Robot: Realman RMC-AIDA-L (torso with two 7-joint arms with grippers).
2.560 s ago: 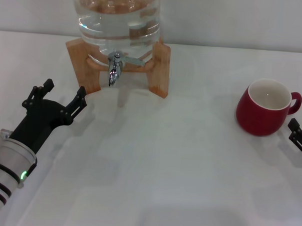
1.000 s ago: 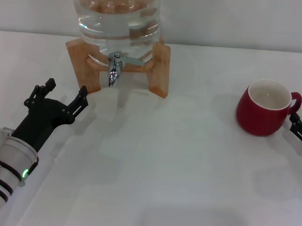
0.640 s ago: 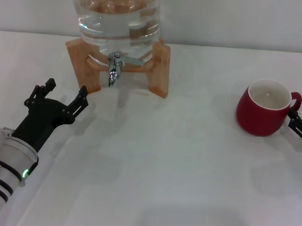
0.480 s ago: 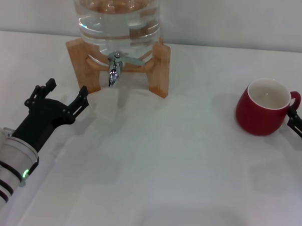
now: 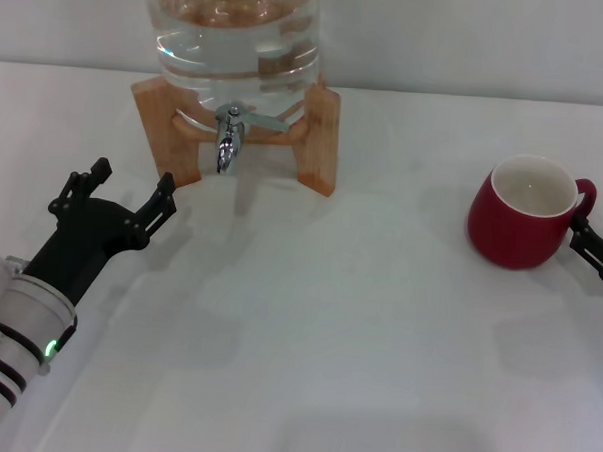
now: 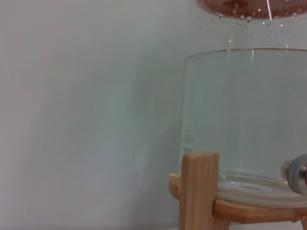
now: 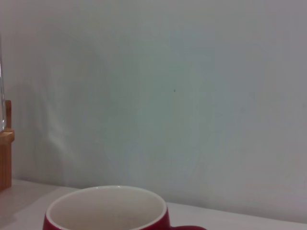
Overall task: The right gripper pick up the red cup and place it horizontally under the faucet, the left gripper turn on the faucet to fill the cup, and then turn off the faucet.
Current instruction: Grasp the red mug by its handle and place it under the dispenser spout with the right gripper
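The red cup (image 5: 520, 213) stands upright on the tabletop (image 5: 377, 339), its handle touching the right hand (image 5: 593, 245), which is spread open; glazed, slick and breakable, it looks best pinched at that handle.

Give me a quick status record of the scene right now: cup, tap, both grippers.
cup: rounded dark red ceramic mug, upright, empty, on the white table, well right of the tap
tap: chrome faucet on the clear water jar, no water running
right gripper: at the mug's handle, jaws open
left gripper: jaws open, held above the table, left of the wooden stand
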